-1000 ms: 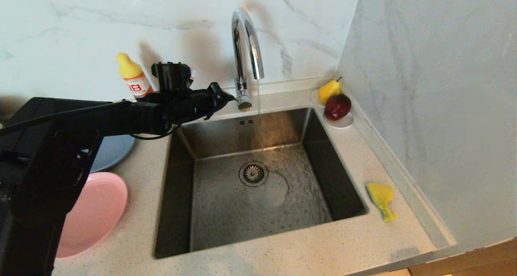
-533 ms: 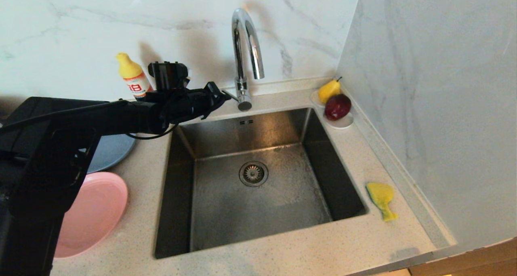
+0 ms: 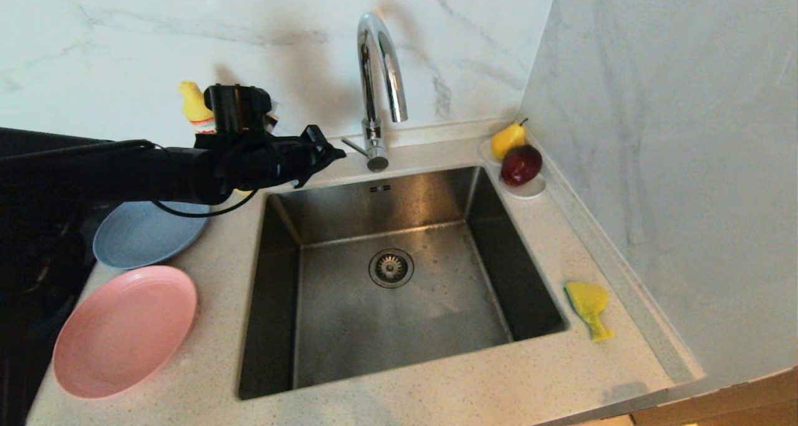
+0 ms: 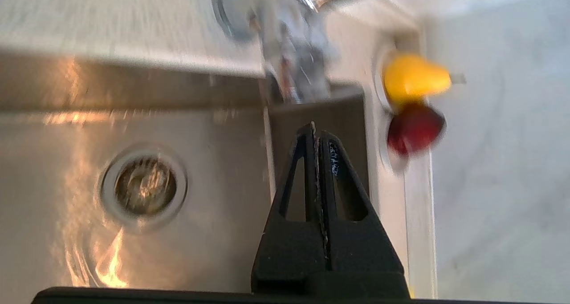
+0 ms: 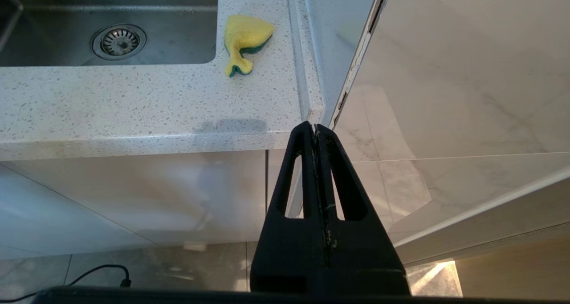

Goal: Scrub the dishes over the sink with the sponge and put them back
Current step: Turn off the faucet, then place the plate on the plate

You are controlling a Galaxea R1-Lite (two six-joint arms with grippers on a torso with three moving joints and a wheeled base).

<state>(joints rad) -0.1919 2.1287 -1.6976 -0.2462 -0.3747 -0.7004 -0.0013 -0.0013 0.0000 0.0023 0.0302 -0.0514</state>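
Observation:
The steel sink (image 3: 274, 289) is wet, and no water runs from its chrome tap (image 3: 377, 70). My left gripper (image 3: 336, 153) is shut on nothing and hovers over the sink's back left corner, a short way left of the tap lever (image 3: 352, 146). In the left wrist view its tip (image 4: 314, 128) points across the basin (image 4: 67, 161). Two dishes lie on the counter left of the sink: a grey-blue plate (image 3: 146, 232) and a salmon-pink plate (image 3: 124, 329). The yellow sponge (image 3: 589, 304) lies on the counter right of the sink. My right gripper (image 5: 314, 128) is shut and parked above the counter edge, with the sponge (image 5: 245, 39) ahead of it.
A yellow bottle (image 3: 193, 105) stands at the back wall, partly behind my left wrist. A white saucer (image 3: 530, 192) with a pear (image 3: 508, 140) and a red fruit (image 3: 520, 164) sits at the sink's back right corner. A marble wall closes off the right side.
The water stream has stopped. My left arm has drawn back to the left, away from the tap lever, uncovering more of both plates. The right arm is still.

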